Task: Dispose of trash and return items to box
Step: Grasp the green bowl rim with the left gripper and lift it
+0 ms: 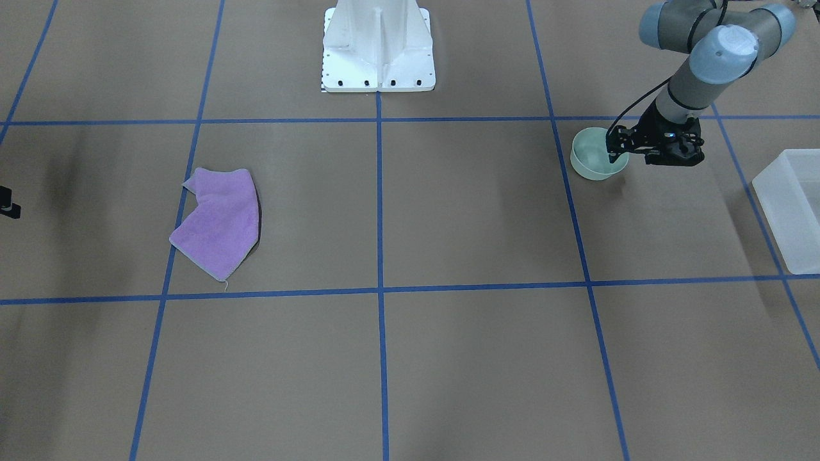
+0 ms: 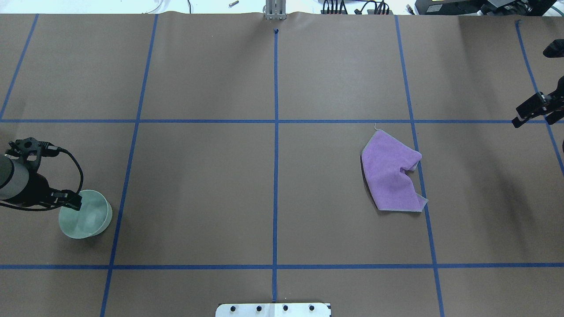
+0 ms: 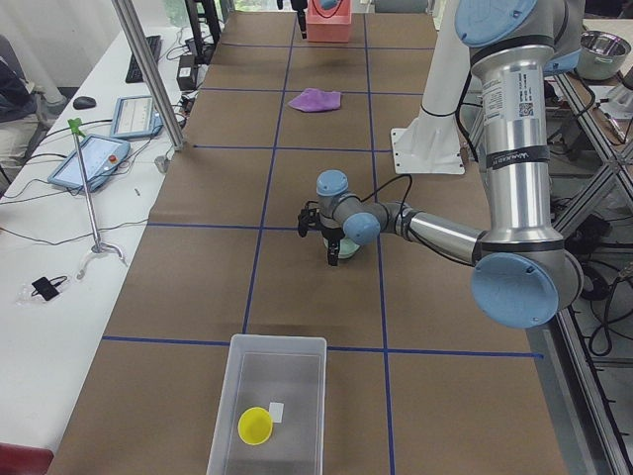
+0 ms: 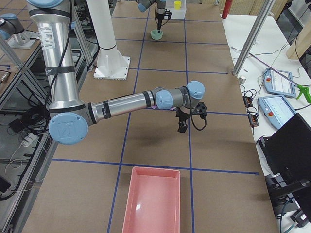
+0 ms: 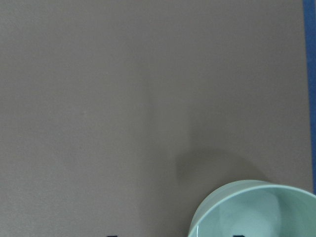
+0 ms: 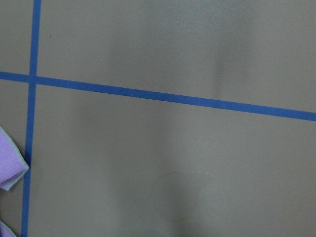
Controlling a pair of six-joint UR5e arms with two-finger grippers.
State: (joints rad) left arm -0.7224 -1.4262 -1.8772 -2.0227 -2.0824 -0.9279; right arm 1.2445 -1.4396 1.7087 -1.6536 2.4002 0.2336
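The mint-green bowl [image 1: 592, 165] stands upright on the brown table, also in the overhead view [image 2: 88, 216] and the left wrist view [image 5: 256, 210]. My left gripper [image 1: 616, 152] is open at the bowl's rim, one finger inside the bowl and one outside [image 2: 70, 202]. The yellow cup [image 3: 256, 426] lies inside the frosted white box [image 3: 269, 354], which is at the table's end past the bowl [image 1: 791, 211]. My right gripper [image 2: 535, 110] hangs open and empty over bare table at the far right edge.
A crumpled purple cloth [image 2: 392, 176] lies on the table's right half [image 1: 221, 224]. A pink bin [image 4: 153, 199] stands at the table's right end. The white robot base [image 1: 378, 48] is at the table's middle rear. A small white piece [image 3: 277, 409] lies in the box.
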